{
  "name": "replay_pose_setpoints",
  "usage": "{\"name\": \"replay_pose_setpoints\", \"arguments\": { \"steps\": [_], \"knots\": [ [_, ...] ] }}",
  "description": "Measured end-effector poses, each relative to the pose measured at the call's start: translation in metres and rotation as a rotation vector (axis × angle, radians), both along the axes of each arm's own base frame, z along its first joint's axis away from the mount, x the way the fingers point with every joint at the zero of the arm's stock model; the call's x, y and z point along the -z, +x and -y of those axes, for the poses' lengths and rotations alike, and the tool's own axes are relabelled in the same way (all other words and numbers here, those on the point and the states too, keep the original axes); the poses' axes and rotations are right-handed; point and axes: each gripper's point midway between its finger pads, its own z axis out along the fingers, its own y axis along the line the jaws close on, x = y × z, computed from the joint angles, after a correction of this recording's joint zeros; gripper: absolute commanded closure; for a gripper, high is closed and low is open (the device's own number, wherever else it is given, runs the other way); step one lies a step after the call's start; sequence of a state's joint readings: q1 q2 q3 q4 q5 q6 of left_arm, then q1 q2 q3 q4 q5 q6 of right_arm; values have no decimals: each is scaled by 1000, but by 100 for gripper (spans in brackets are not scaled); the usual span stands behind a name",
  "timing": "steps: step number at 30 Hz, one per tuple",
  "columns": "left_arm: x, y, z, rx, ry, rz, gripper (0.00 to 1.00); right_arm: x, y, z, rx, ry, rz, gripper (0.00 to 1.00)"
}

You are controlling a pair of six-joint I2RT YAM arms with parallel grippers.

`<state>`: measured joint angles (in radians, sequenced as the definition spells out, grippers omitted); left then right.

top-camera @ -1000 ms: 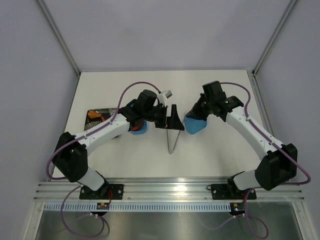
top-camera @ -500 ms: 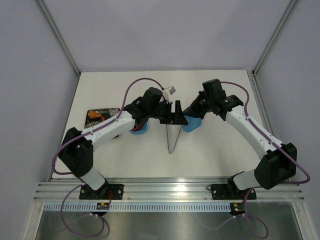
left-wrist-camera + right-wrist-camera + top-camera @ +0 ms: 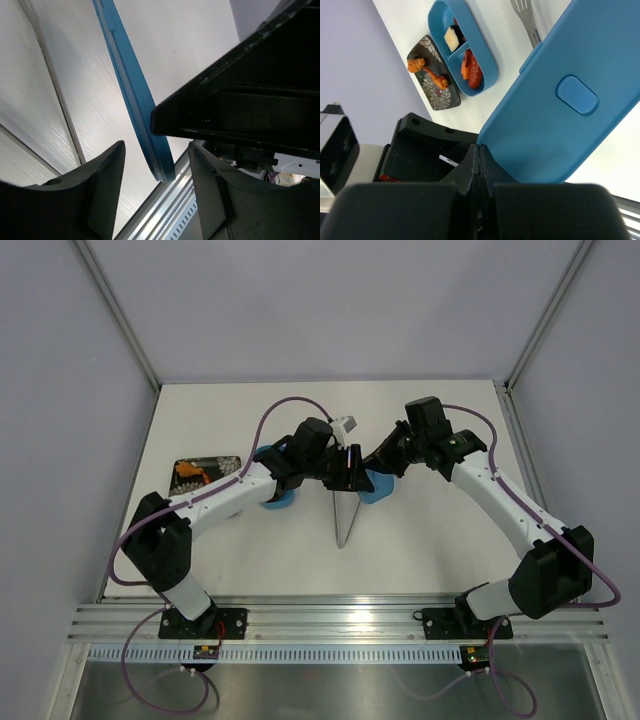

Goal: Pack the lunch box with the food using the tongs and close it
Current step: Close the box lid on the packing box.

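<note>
Top external view shows both arms reaching in toward the middle of the white counter [image 3: 440, 540], their ends meeting around a flat blue lid [image 3: 375, 486] held off the surface. The right fingers [image 3: 467, 167] are pressed together on the lid's edge, and the right wrist view shows the lid's broad face with a small raised oval on it tilting up and away from that grip. The left fingers [image 3: 97, 187] stand apart with the lid's thin blue edge running between them. A gap shows on either side of the edge, so they straddle it without clamping. The black body of the right arm's end sits close beside them in the left wrist view. The tongs [image 3: 337, 525] lie flat on the counter just nearer the bases than the lid, their two slim arms closing to a point toward the near edge. No fingers touch them. The lunch box [image 3: 439, 17] rests on the counter left of the lid, partly hidden under the left arm from above. From the right wrist it shows open, with a pale cream piece [image 3: 451, 38] in one compartment and a red sausage [image 3: 472, 74] in the other. Just beside it, farther left, a dark patterned plate [image 3: 447, 97] carries orange pieces [image 3: 422, 69].
</note>
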<state>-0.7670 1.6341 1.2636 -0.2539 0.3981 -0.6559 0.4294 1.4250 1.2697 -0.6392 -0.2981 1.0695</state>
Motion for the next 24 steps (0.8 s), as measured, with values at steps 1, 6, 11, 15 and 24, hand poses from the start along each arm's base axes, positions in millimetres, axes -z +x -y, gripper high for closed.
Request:
{"name": "replay_pose_setpoints", "arguments": {
  "steps": [1,6,11,15,24],
  "knots": [
    [1,0,0,-4,4,-1,53,-1,0,-1,0,7,-1,100],
    [4,2,-3,-15,20,2,79,-7,1,-6,5,46,-3,100],
    [6,3,-6,-17,47,21,100,-7,0,-6,14,57,-12,67],
    [9,1,-15,-22,95,37,100,-11,1,1,34,80,-20,31],
    [0,4,-60,-35,281,193,100,-43,7,43,100,55,75,22]
  ]
}}
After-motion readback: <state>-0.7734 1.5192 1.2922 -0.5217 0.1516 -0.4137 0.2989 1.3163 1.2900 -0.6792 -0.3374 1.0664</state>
